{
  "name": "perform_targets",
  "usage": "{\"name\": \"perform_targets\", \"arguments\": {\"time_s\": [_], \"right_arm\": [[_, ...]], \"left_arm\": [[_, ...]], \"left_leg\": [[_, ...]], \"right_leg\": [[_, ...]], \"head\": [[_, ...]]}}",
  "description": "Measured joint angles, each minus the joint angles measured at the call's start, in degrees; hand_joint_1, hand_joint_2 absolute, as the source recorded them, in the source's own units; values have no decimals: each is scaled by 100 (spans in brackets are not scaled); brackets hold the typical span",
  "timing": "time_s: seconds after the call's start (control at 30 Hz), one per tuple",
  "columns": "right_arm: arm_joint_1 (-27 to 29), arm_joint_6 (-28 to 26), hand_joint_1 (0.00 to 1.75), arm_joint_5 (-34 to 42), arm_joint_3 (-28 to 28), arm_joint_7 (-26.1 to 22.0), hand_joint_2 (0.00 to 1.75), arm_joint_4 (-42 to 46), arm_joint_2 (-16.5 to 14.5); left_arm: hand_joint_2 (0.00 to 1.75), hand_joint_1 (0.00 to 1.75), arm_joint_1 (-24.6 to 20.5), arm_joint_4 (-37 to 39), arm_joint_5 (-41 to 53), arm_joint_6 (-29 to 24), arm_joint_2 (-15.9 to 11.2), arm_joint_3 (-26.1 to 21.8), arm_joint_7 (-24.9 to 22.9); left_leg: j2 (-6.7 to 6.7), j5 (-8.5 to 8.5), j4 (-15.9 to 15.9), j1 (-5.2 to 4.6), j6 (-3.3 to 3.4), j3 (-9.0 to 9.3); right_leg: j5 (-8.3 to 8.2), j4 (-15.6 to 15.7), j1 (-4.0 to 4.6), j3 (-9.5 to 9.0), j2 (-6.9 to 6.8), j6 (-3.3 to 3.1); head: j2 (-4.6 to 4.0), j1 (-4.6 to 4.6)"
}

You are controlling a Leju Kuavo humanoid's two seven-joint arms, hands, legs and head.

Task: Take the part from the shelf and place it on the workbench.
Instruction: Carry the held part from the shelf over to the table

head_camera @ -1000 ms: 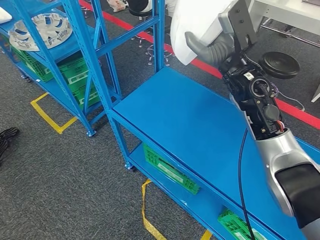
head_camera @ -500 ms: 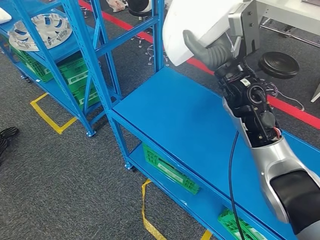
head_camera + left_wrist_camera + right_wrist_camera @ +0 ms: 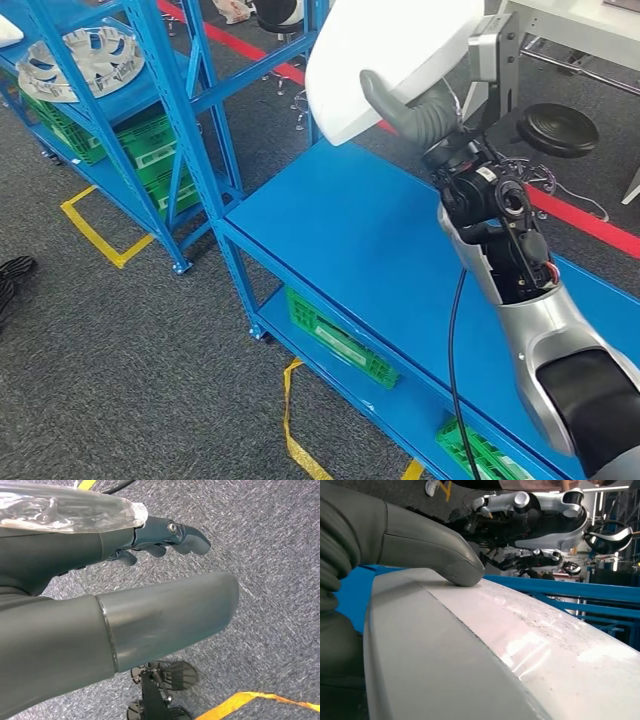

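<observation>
- We see the right robot hand (image 3: 423, 115) raised at the top, right of centre, of the head view, grasping a large white part (image 3: 377, 50).
- The thick grey thumb (image 3: 396, 108) lies flat across the near face of the white part; the other fingers are hidden behind it.
- In the right wrist view the same thumb (image 3: 429, 550) presses on the smooth, glossy white panel (image 3: 490, 650), which has a rounded edge.
- The white part is held in the air above the far end of the blue surface (image 3: 362, 250), not touching it.
- The silver right arm (image 3: 558, 350) runs up from the near right corner, with a black cable (image 3: 453, 340) hanging beside it.
- The left robot hand (image 3: 166, 532) hangs over grey carpet (image 3: 271, 580); its dark fingers are loosely extended and apart, and it holds nothing.
- A yellow tape line (image 3: 256, 700) crosses the carpet below that hand.
- Under the blue surface, a lower level carries green crates (image 3: 340, 340).
- To the far left stands a blue shelf (image 3: 98, 90) holding a silver wheel cover (image 3: 83, 60), with more green crates (image 3: 143, 145) beneath.
- A red line (image 3: 589, 225) runs across the floor beyond the surface, and a black round stool (image 3: 558, 128) sits at the far right.
- Yellow tape marks (image 3: 94, 235) lie on the grey floor near the shelf's foot.
</observation>
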State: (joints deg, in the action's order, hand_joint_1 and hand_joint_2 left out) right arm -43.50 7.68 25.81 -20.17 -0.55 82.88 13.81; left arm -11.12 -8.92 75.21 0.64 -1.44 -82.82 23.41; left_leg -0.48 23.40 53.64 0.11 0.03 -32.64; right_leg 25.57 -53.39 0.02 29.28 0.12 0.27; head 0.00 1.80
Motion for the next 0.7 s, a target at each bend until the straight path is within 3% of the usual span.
{"name": "perform_targets", "arguments": {"time_s": [0.37,0.7], "right_arm": [[302,1,175,190,127,118,175,387,2],[516,101,175,-212,164,67,175,700,17]], "left_arm": [[0,0,7,0,111,62,0,0,-109],[0,0,15,0,126,575,-17,0,-658]], "left_leg": [[5,0,0,0,-1,1],[5,1,0,1,-1,0]], "right_leg": [[0,1,0,4,7,0],[0,1,0,4,7,0]], "head": [[0,-2],[0,1]]}}
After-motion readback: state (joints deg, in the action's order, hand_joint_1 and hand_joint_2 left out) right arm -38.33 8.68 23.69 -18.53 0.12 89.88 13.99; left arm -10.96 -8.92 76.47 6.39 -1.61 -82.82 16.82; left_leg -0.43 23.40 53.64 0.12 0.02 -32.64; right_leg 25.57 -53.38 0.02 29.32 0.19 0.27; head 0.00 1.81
